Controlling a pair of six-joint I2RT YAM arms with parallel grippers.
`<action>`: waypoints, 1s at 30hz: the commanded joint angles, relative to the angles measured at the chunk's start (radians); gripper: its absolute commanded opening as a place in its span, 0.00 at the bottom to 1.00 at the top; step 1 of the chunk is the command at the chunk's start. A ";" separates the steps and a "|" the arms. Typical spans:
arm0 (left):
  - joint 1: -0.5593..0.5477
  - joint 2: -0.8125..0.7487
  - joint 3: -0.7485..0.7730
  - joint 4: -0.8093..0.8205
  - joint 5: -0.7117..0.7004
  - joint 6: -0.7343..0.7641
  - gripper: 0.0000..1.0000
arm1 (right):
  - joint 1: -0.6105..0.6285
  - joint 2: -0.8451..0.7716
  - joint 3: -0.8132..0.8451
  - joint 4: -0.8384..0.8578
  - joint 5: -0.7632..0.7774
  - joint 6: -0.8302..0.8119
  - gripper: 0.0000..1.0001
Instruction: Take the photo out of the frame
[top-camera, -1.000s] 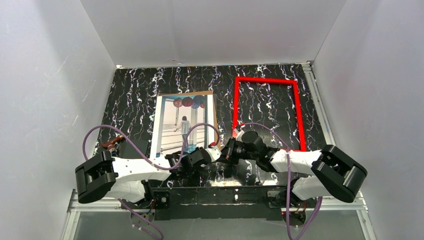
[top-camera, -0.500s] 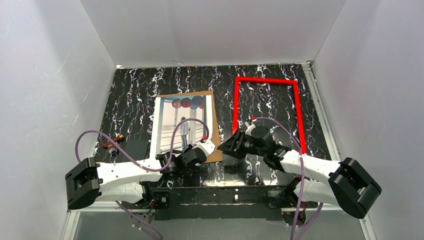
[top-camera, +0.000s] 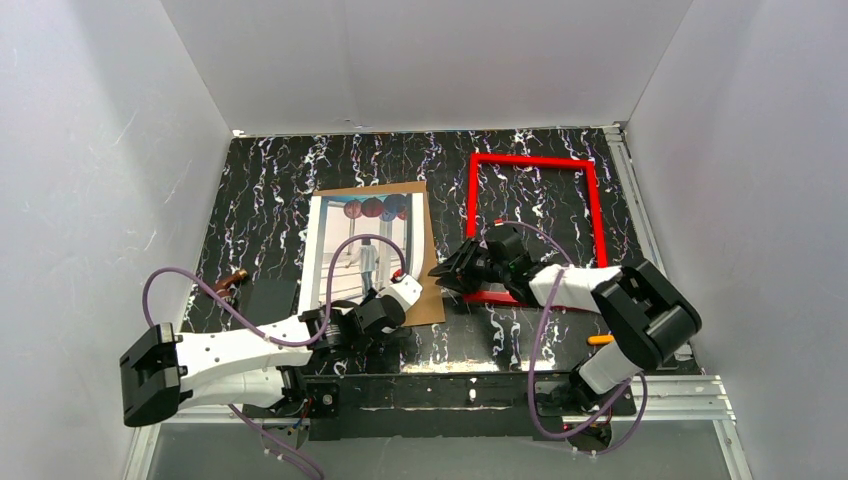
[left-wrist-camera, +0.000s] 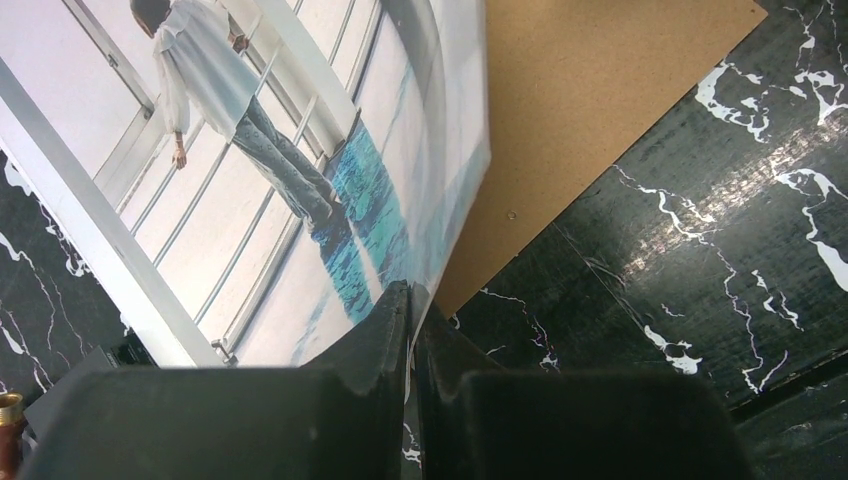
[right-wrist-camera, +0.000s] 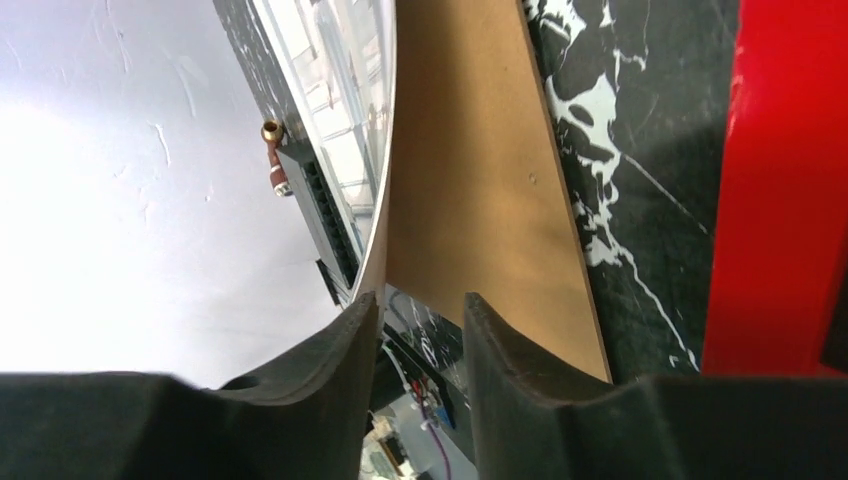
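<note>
The photo (top-camera: 360, 255) is laid on a brown board (top-camera: 432, 262) left of centre, its long axis running near-to-far with the balloons at the far end. Its near right corner is pinched by the left gripper (top-camera: 403, 292), jaws closed on it, and is curled up off the board. The frame (top-camera: 592, 200) is laid flat to the right, also lengthwise near-to-far, with the right gripper (top-camera: 450, 273) held between the two, jaws narrowly parted on nothing. All is set on a black, white-veined table (top-camera: 270, 190) enclosed by plain white walls (top-camera: 420, 60).
</note>
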 joint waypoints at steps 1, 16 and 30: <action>0.003 -0.024 -0.007 -0.077 -0.017 -0.040 0.02 | -0.022 0.074 0.066 0.052 -0.026 0.059 0.40; 0.002 -0.036 -0.002 -0.074 -0.014 -0.024 0.00 | -0.034 0.242 0.214 0.065 -0.079 0.050 0.40; 0.003 -0.041 -0.008 -0.074 -0.013 -0.023 0.00 | -0.042 0.162 0.186 0.053 -0.055 0.043 0.43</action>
